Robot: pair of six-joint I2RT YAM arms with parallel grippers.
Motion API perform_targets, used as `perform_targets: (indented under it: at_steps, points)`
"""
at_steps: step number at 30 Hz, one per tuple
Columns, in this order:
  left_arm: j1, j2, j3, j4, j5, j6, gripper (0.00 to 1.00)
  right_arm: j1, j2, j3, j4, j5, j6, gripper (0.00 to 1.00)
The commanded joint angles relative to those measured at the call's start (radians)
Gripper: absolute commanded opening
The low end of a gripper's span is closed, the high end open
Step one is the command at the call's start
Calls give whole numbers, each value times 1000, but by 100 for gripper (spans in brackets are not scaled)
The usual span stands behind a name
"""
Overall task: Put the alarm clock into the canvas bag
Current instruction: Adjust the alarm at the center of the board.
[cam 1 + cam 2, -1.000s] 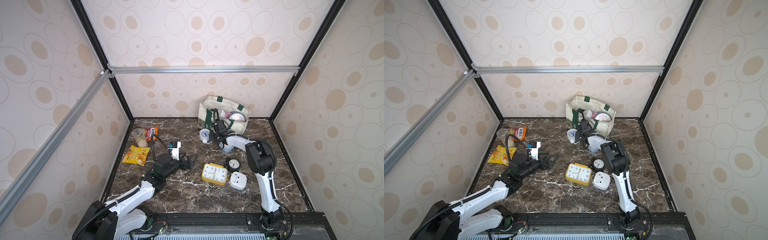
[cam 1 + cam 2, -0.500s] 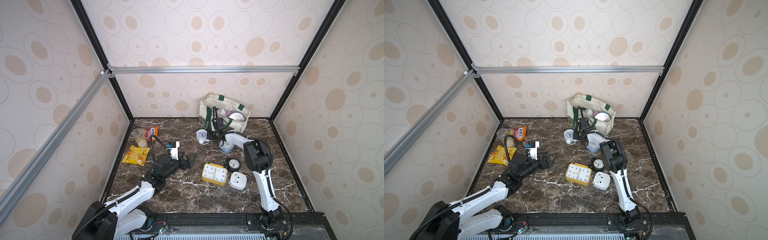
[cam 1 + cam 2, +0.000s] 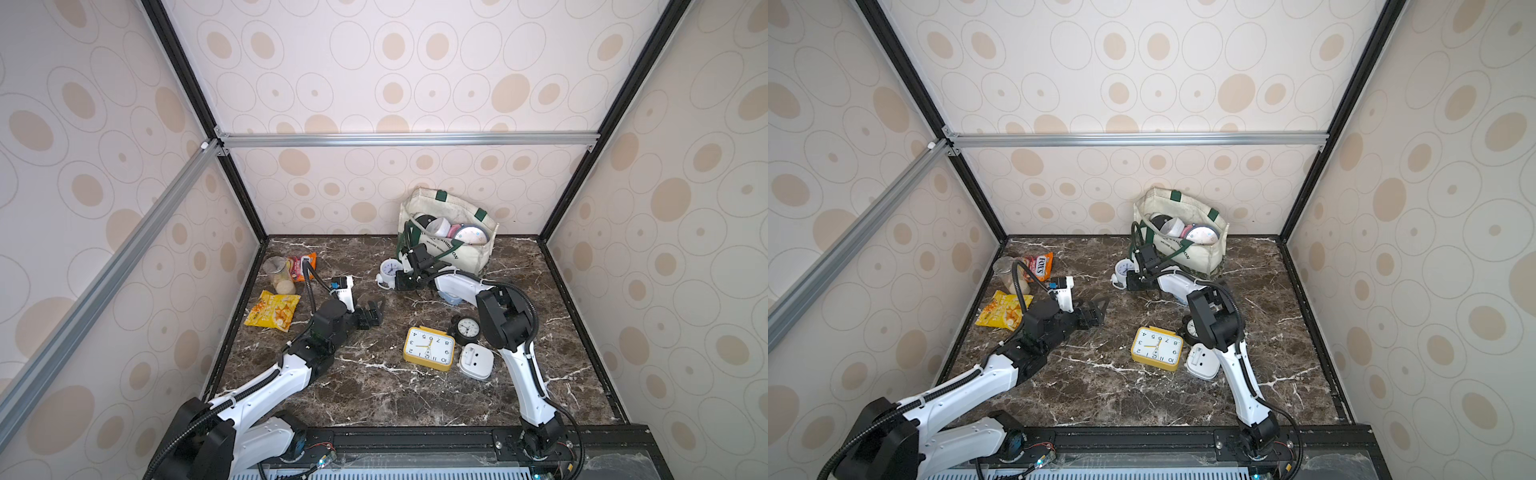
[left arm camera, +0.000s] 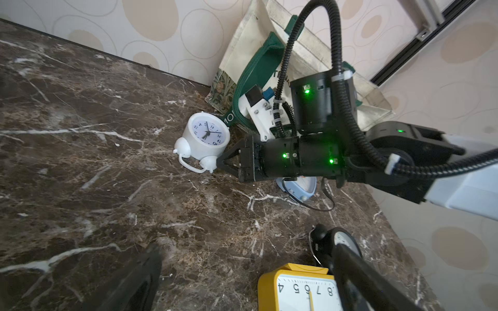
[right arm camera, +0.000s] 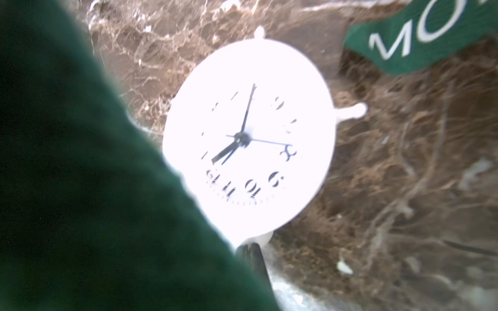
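The cream canvas bag [image 3: 446, 249] [image 3: 1187, 254] [image 4: 253, 48] stands open at the back wall with several clocks inside. A white twin-bell alarm clock [image 3: 390, 269] [image 3: 1124, 268] [image 4: 206, 134] [image 5: 250, 134] lies on the marble just left of the bag. My right gripper [image 3: 395, 281] [image 4: 218, 163] [image 5: 250, 249] is shut, its tips against a bell of that clock. The bag's green strap [image 4: 250, 78] [image 5: 80, 188] drapes over the right wrist. My left gripper [image 3: 372, 313] [image 3: 1096, 309] [image 4: 242, 282] hangs open and empty at mid-table.
A yellow square clock [image 3: 429, 348] [image 4: 296, 290], a black twin-bell clock [image 3: 467, 328] and a white clock lying face down [image 3: 476, 361] sit at front right. A light blue clock [image 3: 452, 297] lies under the right arm. Snack packs [image 3: 272, 309] and a jar [image 3: 278, 274] are at the left wall.
The right gripper and the white clock have slid leftward, away from the bag. The left arm has barely moved.
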Motion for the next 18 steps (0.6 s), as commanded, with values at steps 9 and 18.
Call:
perform_targets:
  at_steps: [9,18]
  points:
    - [76,413,424,-308,37,257,98,-3,-389,-311,22,66,-19,18]
    - [104,772,806,-405,68,422,98,-36,-436,-364,-6,-42,-10,27]
